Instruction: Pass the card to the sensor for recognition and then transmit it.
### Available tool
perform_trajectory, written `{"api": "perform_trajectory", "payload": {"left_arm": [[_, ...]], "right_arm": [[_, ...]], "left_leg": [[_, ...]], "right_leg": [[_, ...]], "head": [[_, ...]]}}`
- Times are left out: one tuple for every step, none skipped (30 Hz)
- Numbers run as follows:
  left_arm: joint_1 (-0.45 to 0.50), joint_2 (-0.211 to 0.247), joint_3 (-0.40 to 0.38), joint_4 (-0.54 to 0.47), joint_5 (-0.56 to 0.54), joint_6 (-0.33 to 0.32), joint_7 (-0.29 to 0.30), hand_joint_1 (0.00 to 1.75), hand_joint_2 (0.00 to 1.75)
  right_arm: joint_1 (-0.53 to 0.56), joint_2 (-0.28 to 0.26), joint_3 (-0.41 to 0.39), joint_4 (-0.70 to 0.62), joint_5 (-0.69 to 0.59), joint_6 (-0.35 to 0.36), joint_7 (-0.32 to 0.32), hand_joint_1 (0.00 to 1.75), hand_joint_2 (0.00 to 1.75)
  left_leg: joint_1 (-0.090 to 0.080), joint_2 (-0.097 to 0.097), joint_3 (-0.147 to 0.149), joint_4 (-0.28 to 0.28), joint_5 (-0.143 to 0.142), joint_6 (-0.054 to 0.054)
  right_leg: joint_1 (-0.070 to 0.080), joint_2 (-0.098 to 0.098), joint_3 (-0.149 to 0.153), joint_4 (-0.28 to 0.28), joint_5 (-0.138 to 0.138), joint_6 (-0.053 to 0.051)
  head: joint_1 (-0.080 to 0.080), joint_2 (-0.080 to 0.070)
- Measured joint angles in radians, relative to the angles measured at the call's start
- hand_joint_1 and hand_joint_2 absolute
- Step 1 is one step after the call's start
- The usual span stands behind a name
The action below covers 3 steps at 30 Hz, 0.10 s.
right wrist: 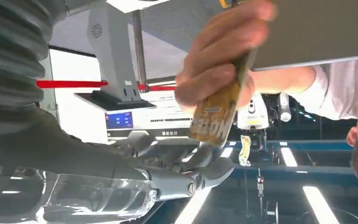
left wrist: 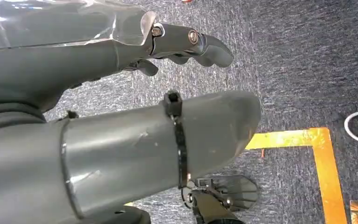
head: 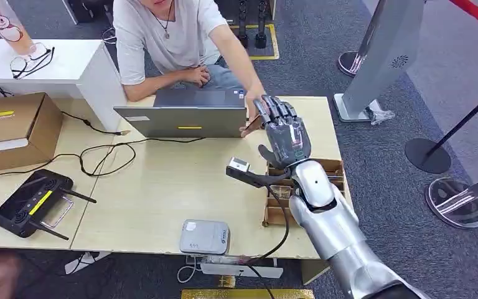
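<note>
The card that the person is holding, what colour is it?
The card is golden yellow with whitish print, best seen in the right wrist view.

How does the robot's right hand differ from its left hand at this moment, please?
The right hand is raised over the table beside the person's hand, which grips the card; the left hand hangs over grey carpet. The right hand's fingers are stretched out; the left hand's fingers are slightly bent. Both hold nothing.

card [right wrist: 214, 122] print blurred (unreadable), nothing legible
</note>
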<state>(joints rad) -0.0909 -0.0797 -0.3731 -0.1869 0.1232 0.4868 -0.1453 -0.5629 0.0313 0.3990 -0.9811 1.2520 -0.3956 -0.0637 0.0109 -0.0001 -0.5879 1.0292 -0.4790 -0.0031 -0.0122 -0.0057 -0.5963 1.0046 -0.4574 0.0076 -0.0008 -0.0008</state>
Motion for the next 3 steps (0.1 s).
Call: {"api": "perform_trajectory", "payload": {"left_arm": [[0.000, 0.000, 0.000, 0.000, 0.000, 0.000, 0.000, 0.00, 0.00], [0.001, 0.000, 0.000, 0.000, 0.000, 0.000, 0.000, 0.00, 0.00], [0.001, 0.000, 0.000, 0.000, 0.000, 0.000, 0.000, 0.00, 0.00]], "right_arm": [[-0.001, 0.000, 0.000, 0.002, 0.000, -0.002, 0.000, 0.00, 1.75], [-0.001, 0.000, 0.000, 0.003, 0.000, -0.002, 0.000, 0.00, 1.75], [-0.001, 0.000, 0.000, 0.004, 0.000, -0.002, 0.000, 0.00, 1.75]], "left_leg": [[0.000, 0.000, 0.000, 0.000, 0.000, 0.000], [0.000, 0.000, 0.000, 0.000, 0.000, 0.000], [0.000, 0.000, 0.000, 0.000, 0.000, 0.000]], "right_leg": [[0.000, 0.000, 0.000, 0.000, 0.000, 0.000], [0.000, 0.000, 0.000, 0.000, 0.000, 0.000], [0.000, 0.000, 0.000, 0.000, 0.000, 0.000]], "head": [[0.000, 0.000], [0.000, 0.000], [0.000, 0.000]]}}
